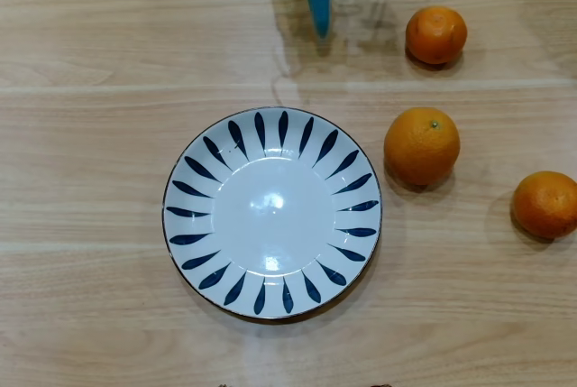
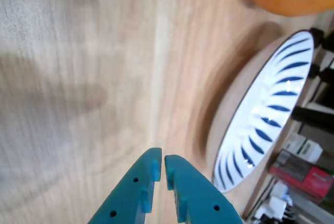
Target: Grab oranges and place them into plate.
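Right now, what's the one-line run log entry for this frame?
gripper: shut, empty, above bare table | oranges: three on table, right of plate in overhead view, big one nearest | plate: empty | placed: none

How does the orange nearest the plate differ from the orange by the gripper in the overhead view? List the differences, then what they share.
Size: the orange nearest the plate is plainly bigger than the orange by the gripper.
Place: the first lies just right of the plate; the second lies higher in the view, right of the blue gripper.
Marking: the first shows a small green stem spot; the second shows none.
Both are round, orange, and on the table, not in the plate.
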